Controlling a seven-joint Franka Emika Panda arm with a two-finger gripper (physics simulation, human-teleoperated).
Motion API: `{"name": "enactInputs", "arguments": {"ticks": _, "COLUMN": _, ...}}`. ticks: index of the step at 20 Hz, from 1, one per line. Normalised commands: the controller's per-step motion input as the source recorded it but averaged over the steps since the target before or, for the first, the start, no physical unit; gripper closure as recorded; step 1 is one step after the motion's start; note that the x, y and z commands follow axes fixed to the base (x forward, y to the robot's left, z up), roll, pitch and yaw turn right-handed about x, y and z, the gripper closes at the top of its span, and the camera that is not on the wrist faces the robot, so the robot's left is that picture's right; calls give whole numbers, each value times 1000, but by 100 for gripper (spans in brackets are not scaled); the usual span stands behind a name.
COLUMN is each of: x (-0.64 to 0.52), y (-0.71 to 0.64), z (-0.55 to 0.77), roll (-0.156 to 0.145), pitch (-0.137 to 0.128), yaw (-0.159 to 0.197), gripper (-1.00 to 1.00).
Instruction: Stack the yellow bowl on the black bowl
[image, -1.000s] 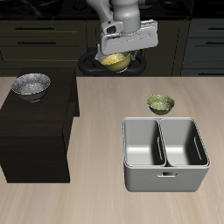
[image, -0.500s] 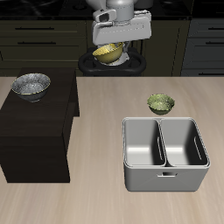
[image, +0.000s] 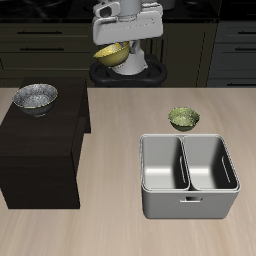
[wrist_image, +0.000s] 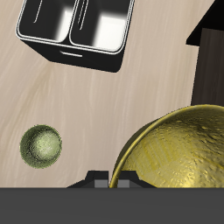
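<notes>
In the exterior view, the gripper (image: 118, 45) hangs high at the upper middle of the frame, with the yellow bowl (image: 112, 54) clamped by its rim in the fingers and tilted, well above the table (image: 110, 215). The black bowl (image: 34, 98) sits at the left of the frame on a dark cabinet (image: 40, 150), well apart. A rim pinch on a tilted bowl may slip or swing in transit, and a skewed release could tip it off the black bowl.

In the wrist view, the yellow bowl (wrist_image: 179, 149) looks bright gold with darker mottling inside. The duller olive-green bowl (wrist_image: 41, 145) lies on the table near a two-compartment caddy (wrist_image: 79, 26).
</notes>
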Motion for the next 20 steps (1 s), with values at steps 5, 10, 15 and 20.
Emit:
{"name": "enactInputs", "arguments": {"ticks": 5, "x": 326, "y": -482, "z": 190, "roll": -49, "pitch": -10, "yaw": -13, "gripper": 100}}
{"name": "enactInputs", "arguments": {"ticks": 10, "x": 325, "y": -407, "z": 70, "roll": -22, "pitch": 15, "yaw": 0, "gripper": 100}}
{"name": "enactInputs", "arguments": {"ticks": 15, "x": 202, "y": -417, "z": 186, "roll": -31, "pitch": 2, "yaw": -30, "gripper": 100}}
{"name": "enactInputs", "arguments": {"ticks": 20, "x": 160, "y": -406, "z": 288, "roll": -55, "pitch": -17, "yaw": 11, "gripper": 100}}
